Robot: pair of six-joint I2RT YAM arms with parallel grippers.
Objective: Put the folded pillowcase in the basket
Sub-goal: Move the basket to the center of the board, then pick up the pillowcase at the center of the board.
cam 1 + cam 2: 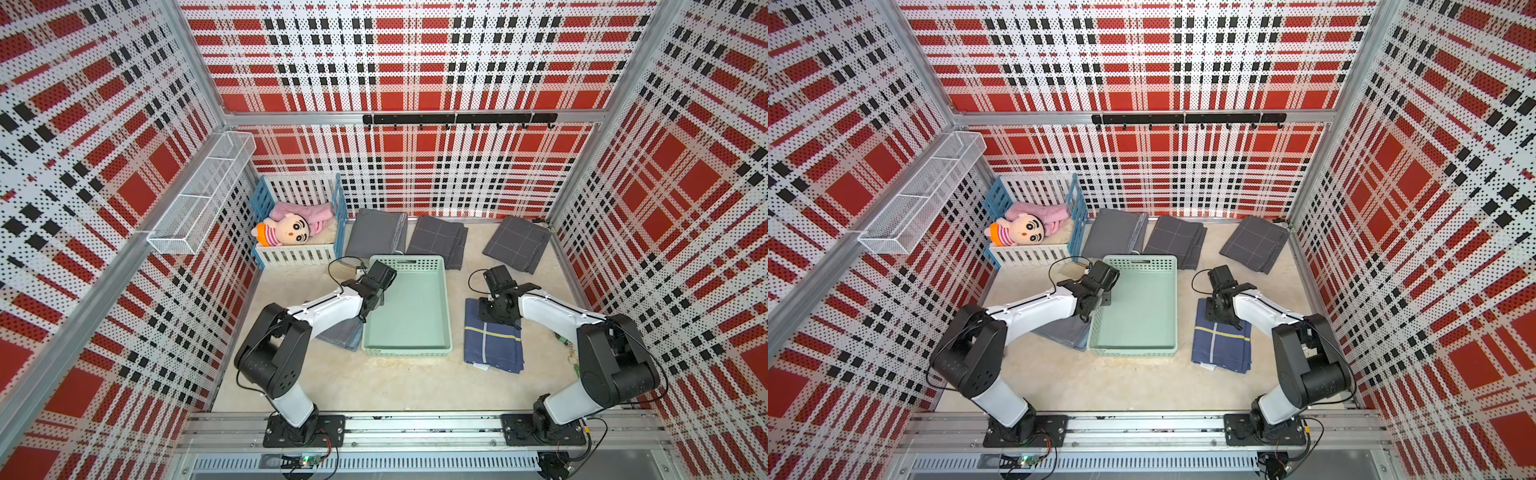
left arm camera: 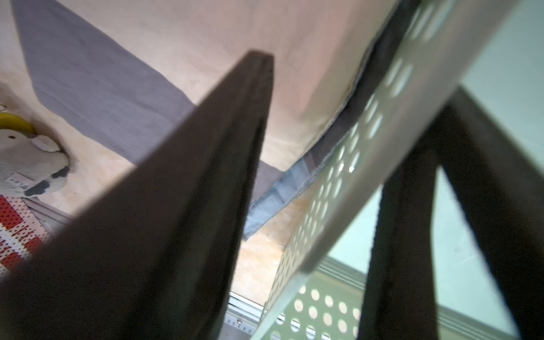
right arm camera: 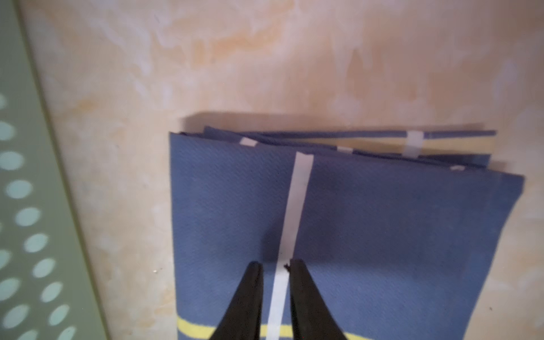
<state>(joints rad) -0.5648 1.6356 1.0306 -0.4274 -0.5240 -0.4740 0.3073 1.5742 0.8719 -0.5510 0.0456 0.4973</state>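
- right gripper (image 3: 275, 265): jaws drawn narrow, tips just above the top layer of the folded pillowcase (image 3: 382, 223), straddling its white stripe. the cloth looks flat between them, and no fabric is pinched.
- left gripper (image 2: 359, 76): jaws apart, one on each side of a long wall of the basket (image 2: 376, 123), holding nothing.
- the pillowcase lies flat on the table (image 1: 407, 386), just beside the basket's long wall on the robot's right and not touching it. none of it is in the basket.
- risk: a pinch of the top layer alone would likely peel the fold open on the lift, and trailing layers could snag the basket's rim.
- risk: a grip here would sit toward one end, so the other end would probably sag and drag.
- risk: if the left arm shifts, a finger could shove the basket out of place, or ruck the grey cloth (image 1: 340, 334) lying against that wall.
- long axis: parallel to the basket's long walls. the loose stacked edges point toward the basket's far, handle-slot end, and the yellow stripe runs across.
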